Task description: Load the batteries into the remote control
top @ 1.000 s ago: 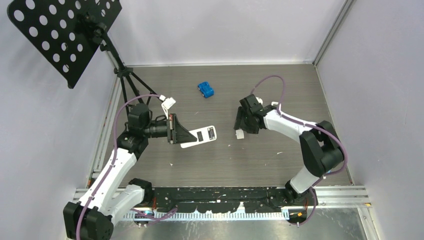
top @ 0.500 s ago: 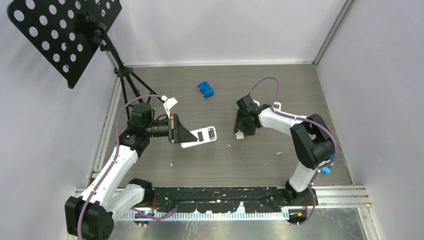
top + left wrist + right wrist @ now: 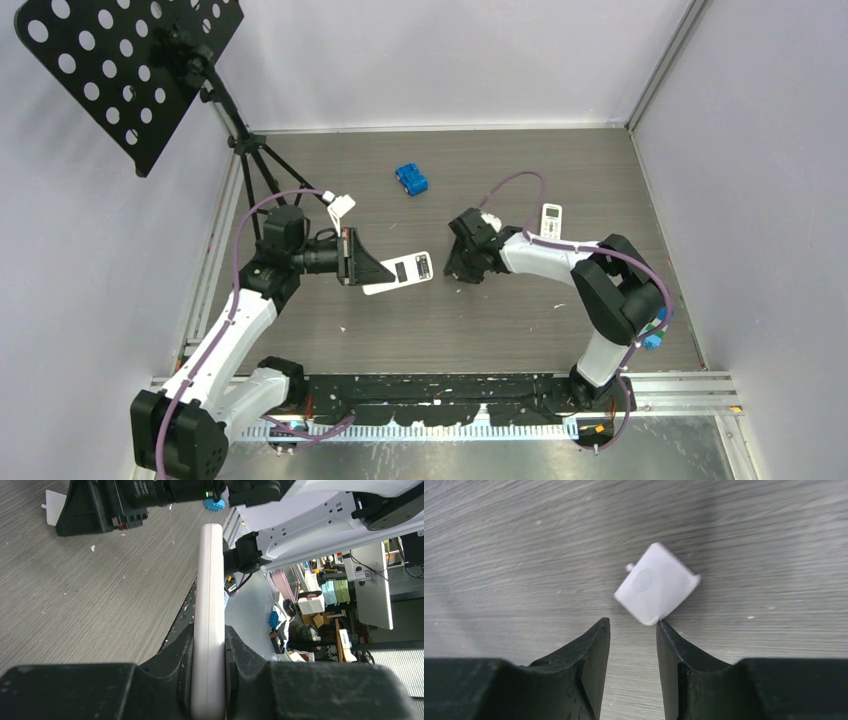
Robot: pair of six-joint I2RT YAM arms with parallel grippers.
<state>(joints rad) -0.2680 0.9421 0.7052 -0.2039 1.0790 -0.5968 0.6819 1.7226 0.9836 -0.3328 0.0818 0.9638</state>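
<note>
My left gripper (image 3: pixel 352 260) is shut on one end of a white remote control (image 3: pixel 398 272) and holds it well above the floor. Two dark recesses show in the remote's upper face. In the left wrist view the remote (image 3: pixel 210 595) stands edge-on between the fingers (image 3: pixel 175 652). My right gripper (image 3: pixel 462 262) is open and points down, just right of the remote's free end. A small white square cover piece (image 3: pixel 656 590) lies flat on the floor just beyond its fingertips (image 3: pixel 600 630). No batteries are in view.
A second, smaller white remote (image 3: pixel 551 218) lies behind the right arm. A small blue object (image 3: pixel 411 179) sits at the back middle. A black perforated music stand (image 3: pixel 130 60) with tripod legs (image 3: pixel 255 165) stands at the back left. Walls close three sides.
The right arm has swung left towards the held remote and uncovered the smaller remote behind it. The left arm and its remote have hardly moved.
</note>
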